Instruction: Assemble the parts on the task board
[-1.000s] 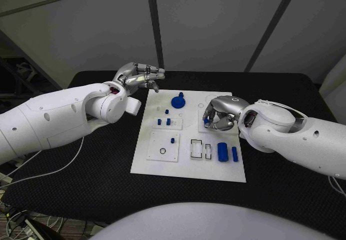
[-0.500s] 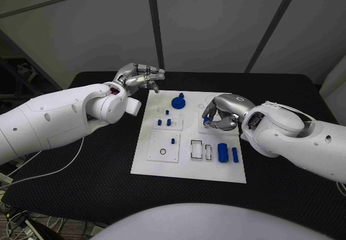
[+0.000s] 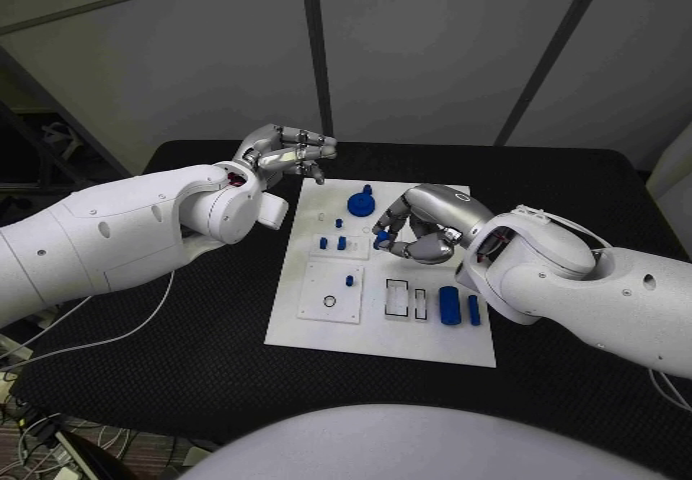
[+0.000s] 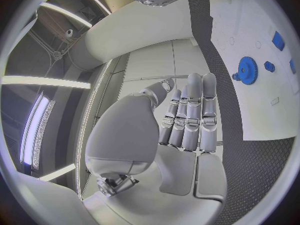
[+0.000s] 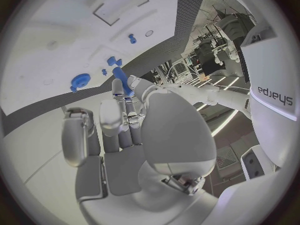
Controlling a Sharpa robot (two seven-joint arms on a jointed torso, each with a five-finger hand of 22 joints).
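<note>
The white task board lies mid-table. A blue gear stands near its far edge, with small blue pegs in front of it and two blue cylinders at the near right. My right hand hovers over the board's middle and pinches a blue peg between thumb and fingers. My left hand floats past the board's far left corner, fingers side by side, holding nothing.
The board also carries a square plate with a black ring and two rectangular slots. Black table surrounds it. A white cable trails at the left.
My right hand has swung leftwards from the board's right half to its middle, carrying the blue peg. The left hand has stayed in place.
</note>
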